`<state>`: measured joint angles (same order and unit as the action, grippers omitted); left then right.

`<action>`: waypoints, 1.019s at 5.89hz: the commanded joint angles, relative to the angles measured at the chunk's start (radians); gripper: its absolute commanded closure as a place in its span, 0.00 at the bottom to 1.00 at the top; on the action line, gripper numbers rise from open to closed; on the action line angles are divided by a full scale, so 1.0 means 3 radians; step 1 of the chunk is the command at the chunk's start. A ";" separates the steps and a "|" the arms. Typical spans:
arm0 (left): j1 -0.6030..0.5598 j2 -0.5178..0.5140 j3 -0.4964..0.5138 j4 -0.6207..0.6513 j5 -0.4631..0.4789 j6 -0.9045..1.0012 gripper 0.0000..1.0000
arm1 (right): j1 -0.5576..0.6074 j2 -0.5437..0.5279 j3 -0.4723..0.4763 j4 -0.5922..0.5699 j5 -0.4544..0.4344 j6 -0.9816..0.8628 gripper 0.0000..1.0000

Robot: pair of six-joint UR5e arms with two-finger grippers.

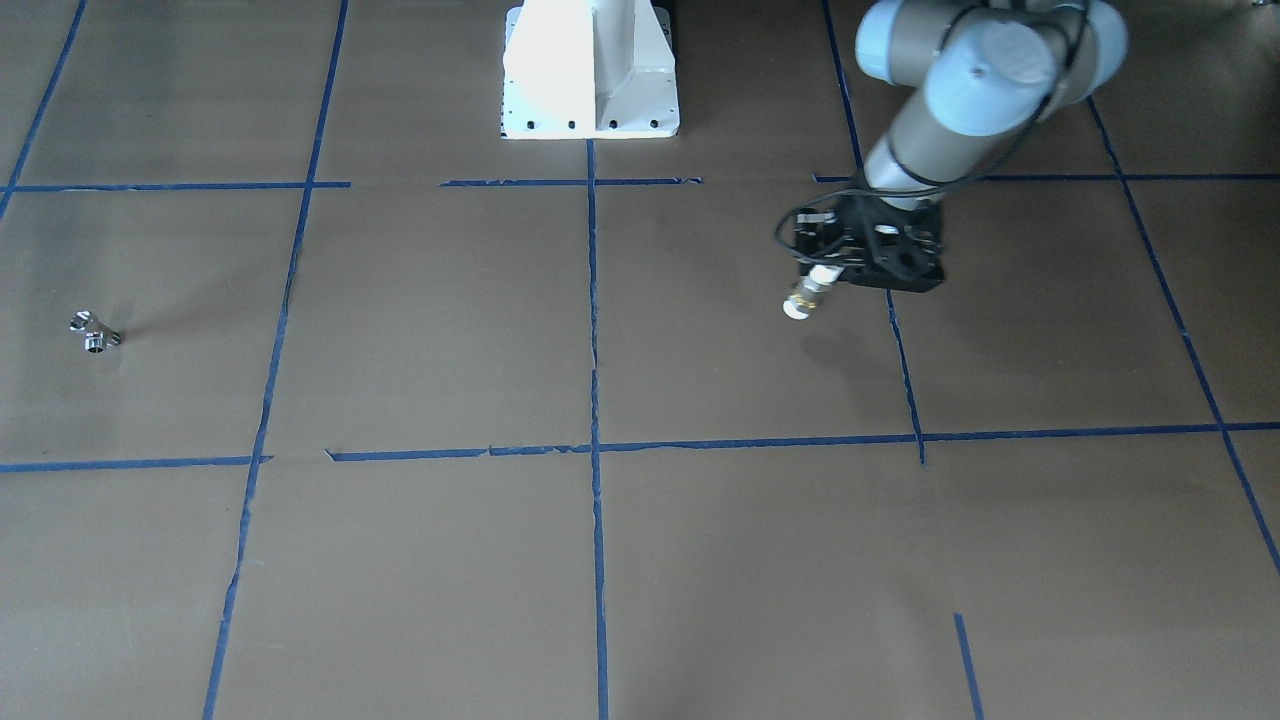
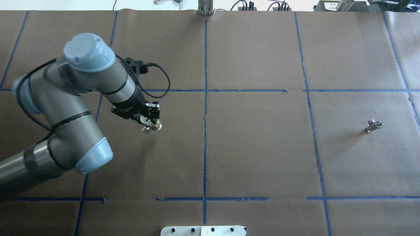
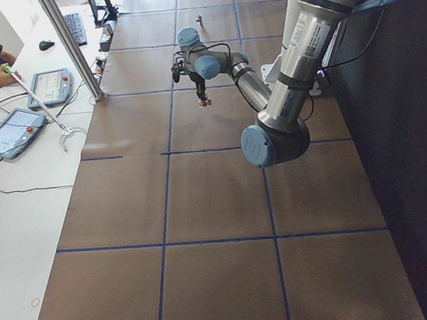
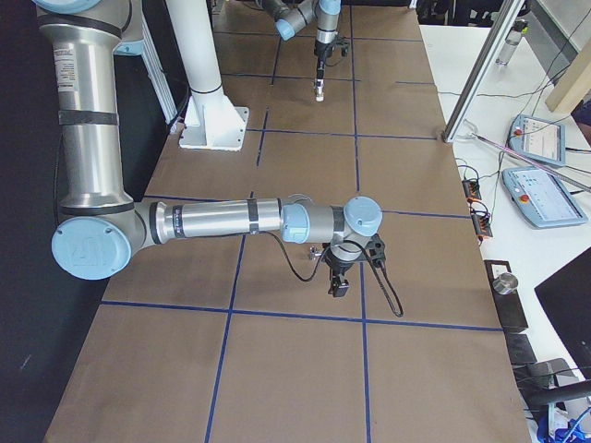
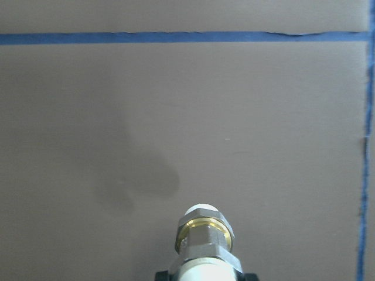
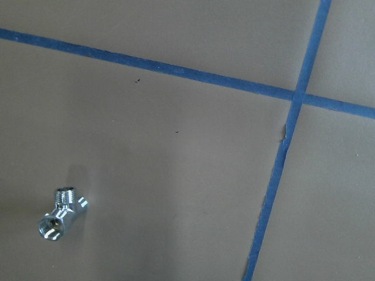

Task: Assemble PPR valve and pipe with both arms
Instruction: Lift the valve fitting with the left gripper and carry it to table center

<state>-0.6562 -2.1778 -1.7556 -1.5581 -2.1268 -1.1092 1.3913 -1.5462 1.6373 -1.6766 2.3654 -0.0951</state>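
Note:
My left gripper (image 1: 832,272) is shut on a short white pipe with a brass nut (image 1: 806,297) and holds it tilted above the table. The gripper (image 2: 148,122) and pipe (image 2: 152,126) also show left of centre in the overhead view. The left wrist view shows the pipe end (image 5: 204,236) over bare paper. A small chrome valve (image 2: 374,125) lies on the table at the far right, also seen in the front view (image 1: 95,333) and the right wrist view (image 6: 61,212). My right gripper (image 4: 339,280) shows only in the exterior right view, so I cannot tell its state.
Brown paper with blue tape lines (image 2: 205,108) covers the table. The white pedestal base (image 1: 590,70) stands at the robot's edge. Teach pendants (image 4: 536,171) and cables lie on the white side table. A metal post (image 3: 69,45) rises at the far edge.

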 commanded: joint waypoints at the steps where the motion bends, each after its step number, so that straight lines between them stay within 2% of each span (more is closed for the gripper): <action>1: 0.0182 -0.0704 0.0669 0.0009 0.0211 -0.0330 1.00 | -0.0005 0.0000 0.0003 0.0000 0.0000 0.0000 0.00; 3: 0.0188 -0.1109 0.1095 0.0044 0.0212 -0.0408 1.00 | -0.0015 0.0000 -0.0002 0.0000 0.0000 0.0000 0.00; 5: 0.0274 -0.1193 0.1173 0.0141 0.0227 -0.0582 1.00 | -0.0026 0.0000 -0.0007 0.0000 0.0000 0.0000 0.00; 6: 0.0346 -0.1183 0.1174 0.0147 0.0339 -0.0628 1.00 | -0.0026 0.0000 -0.0007 0.0000 0.0000 0.0000 0.00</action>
<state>-0.5718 -2.5319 -1.4067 -1.5210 -2.0485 -1.2816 1.3844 -1.5462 1.6356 -1.6766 2.3654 -0.0951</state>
